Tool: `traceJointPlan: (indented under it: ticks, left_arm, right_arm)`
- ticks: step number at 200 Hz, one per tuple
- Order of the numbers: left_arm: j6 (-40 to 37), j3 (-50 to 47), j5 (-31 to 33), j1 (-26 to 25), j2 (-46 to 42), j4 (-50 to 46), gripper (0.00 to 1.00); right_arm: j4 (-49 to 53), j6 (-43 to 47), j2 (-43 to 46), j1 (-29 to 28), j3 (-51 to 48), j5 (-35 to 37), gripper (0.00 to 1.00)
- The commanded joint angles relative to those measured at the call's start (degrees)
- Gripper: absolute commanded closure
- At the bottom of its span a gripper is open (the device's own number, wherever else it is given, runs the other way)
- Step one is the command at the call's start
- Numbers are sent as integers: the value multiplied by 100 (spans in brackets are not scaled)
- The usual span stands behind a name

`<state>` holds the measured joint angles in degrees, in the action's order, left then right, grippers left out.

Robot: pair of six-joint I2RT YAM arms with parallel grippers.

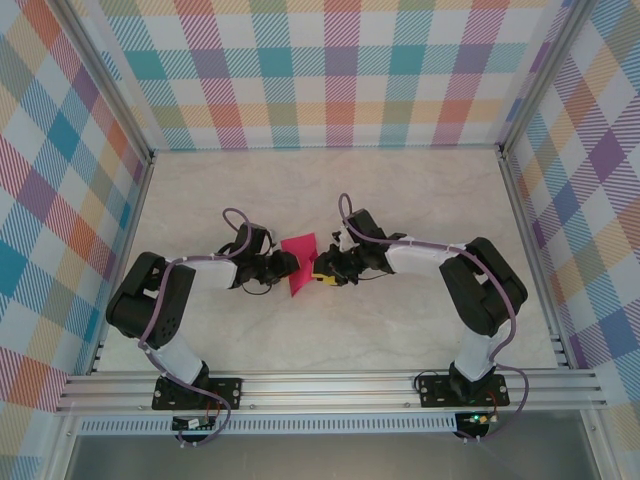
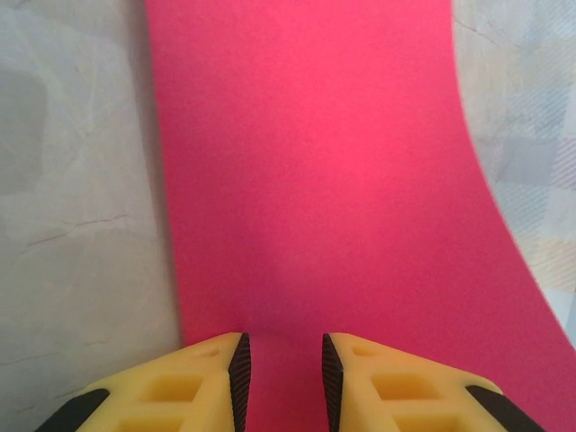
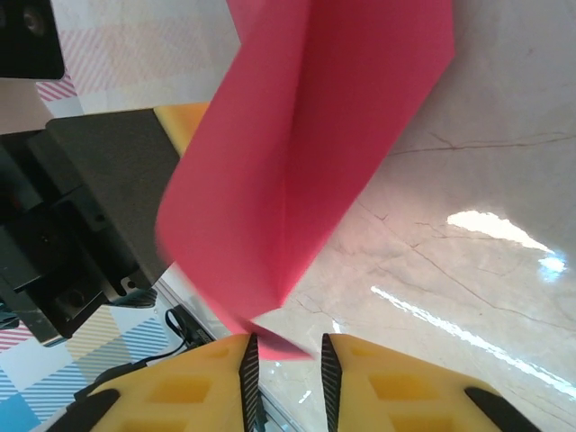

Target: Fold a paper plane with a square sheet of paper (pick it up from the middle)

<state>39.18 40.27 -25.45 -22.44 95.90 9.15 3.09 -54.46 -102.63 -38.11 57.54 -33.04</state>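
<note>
Between both jaw pairs: square sheet of paper (image 1: 298, 262), part-folded, corner inside right gripper (image 3: 288, 344) gap, flat face under left gripper (image 2: 283, 344) fingers. Jaws narrowly parted, not clamping. Risk: loose sheet slips, crease goes skew.

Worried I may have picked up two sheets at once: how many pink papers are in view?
1. The square sheet of paper is mid-table, bent between the left gripper and the right gripper. A second sheet lying flat against it could be hidden.
</note>
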Motion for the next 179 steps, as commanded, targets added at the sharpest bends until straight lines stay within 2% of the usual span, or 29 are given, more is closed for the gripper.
traceJointPlan:
  ticks: [1, 31, 68, 100, 117, 155, 179]
  left_arm:
    - [-137, 119, 32, -85, 42, -59, 71]
    - [-156, 149, 32, -94, 60, -83, 71]
    - [-156, 145, 46, -117, 61, -106, 71]
    - [-182, 134, 62, -129, 17, -150, 71]
    - [-187, 143, 58, -129, -1, -159, 71]
    - [-157, 142, 49, -147, -107, -163, 70]
    - [-143, 147, 77, -147, -300, -227, 68]
  right_arm:
    - [-67, 116, 170, -64, 27, -132, 69]
    - [-99, 186, 200, -127, -35, -142, 63]
    - [-511, 33, 389, -133, -283, -29, 51]
    - [-841, -95, 562, -134, -471, 17, 49]
    - [-802, -102, 552, -136, -472, 42, 52]
    - [-373, -49, 403, -136, -312, 202, 73]
    - [-55, -39, 205, -135, -153, 314, 80]
